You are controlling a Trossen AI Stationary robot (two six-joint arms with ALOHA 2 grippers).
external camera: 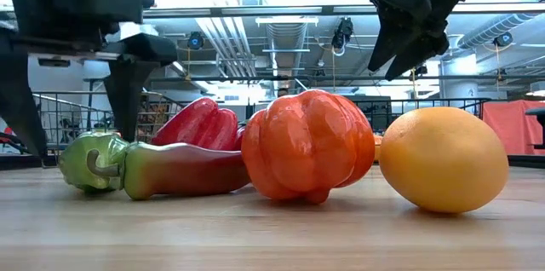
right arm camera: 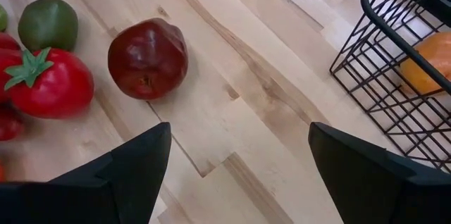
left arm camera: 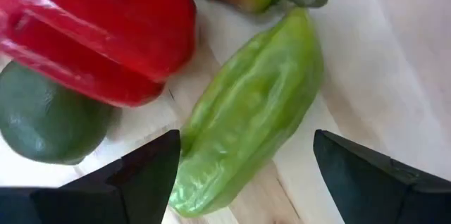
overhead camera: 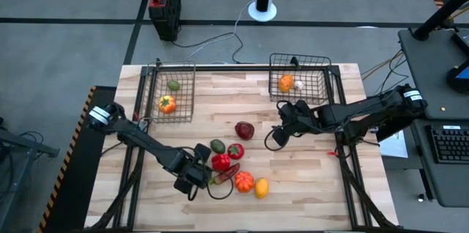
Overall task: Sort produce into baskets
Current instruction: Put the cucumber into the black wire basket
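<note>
Green and long, a pepper [left arm camera: 246, 111] lies on the wooden table [overhead camera: 308, 196] between our left gripper's [left arm camera: 246, 175] fingers, which stand wide apart, not touching it. Just beside it we see a red pepper [left arm camera: 99, 34] and a round green fruit [left arm camera: 42, 118]. Our right gripper [right arm camera: 239, 175] hangs open over the table, between a dark red apple [right arm camera: 147, 58] and a wire basket [right arm camera: 394, 69] holding an orange piece [right arm camera: 428, 62]

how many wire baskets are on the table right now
2: the left basket at the table's far left corner, the right basket at the far right. None seem hidden.
</note>
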